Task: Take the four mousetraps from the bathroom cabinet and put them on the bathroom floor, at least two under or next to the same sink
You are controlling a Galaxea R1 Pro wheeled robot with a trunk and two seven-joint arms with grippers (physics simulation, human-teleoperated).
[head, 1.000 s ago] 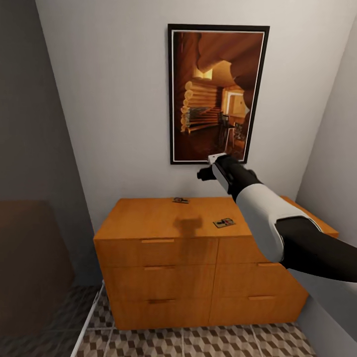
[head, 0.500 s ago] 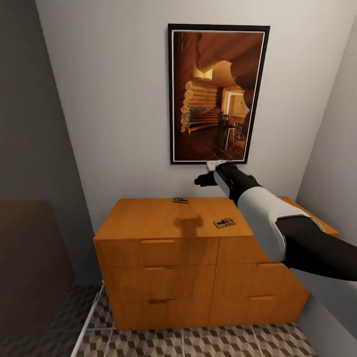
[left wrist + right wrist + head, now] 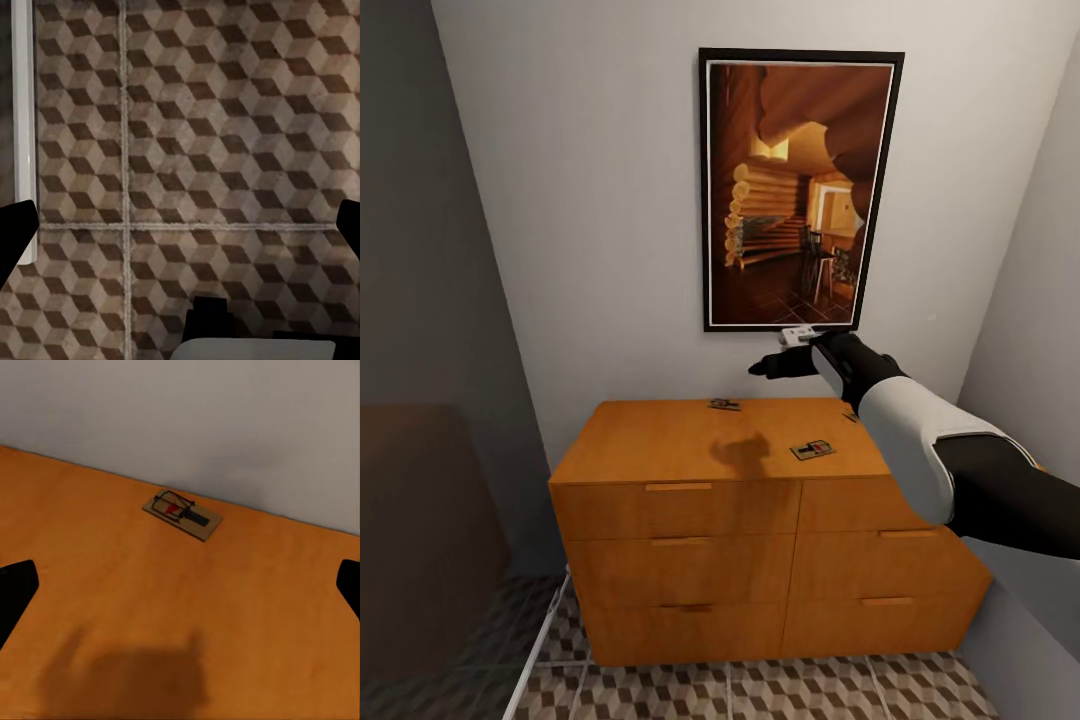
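Mousetraps lie on the flat top of the cabinet (image 3: 760, 520) in front of you. One mousetrap (image 3: 724, 404) sits near the back edge, close to the wall (image 3: 590, 220); your right wrist camera sees it (image 3: 183, 514) lying flat, just short of where the wood meets the wall. A second mousetrap (image 3: 812, 449) lies nearer the front edge, toward your right. A dark sliver of something shows on the top beside your sleeve, too small to name. Between and around the two traps the orange wood is bare, giving open room to come down.

Your right arm reaches in from the right side, forearm angled up and across above the cabinet top. Its right gripper (image 3: 775, 366) hangs in the air over the back half of the top, above and to the right of the rear trap, casting a shadow on the wood. In the wrist view the finger tips sit at opposite edges of the frame, so the pincer is spread wide and holds nothing.

Your left gripper (image 3: 180, 236) points straight down at the bathroom floor (image 3: 225, 135), its tips likewise far apart and unloaded.

A framed picture (image 3: 800, 190) hangs on the wall right behind the right gripper. Side walls close in on both sides of the cabinet, the right one close to your elbow.
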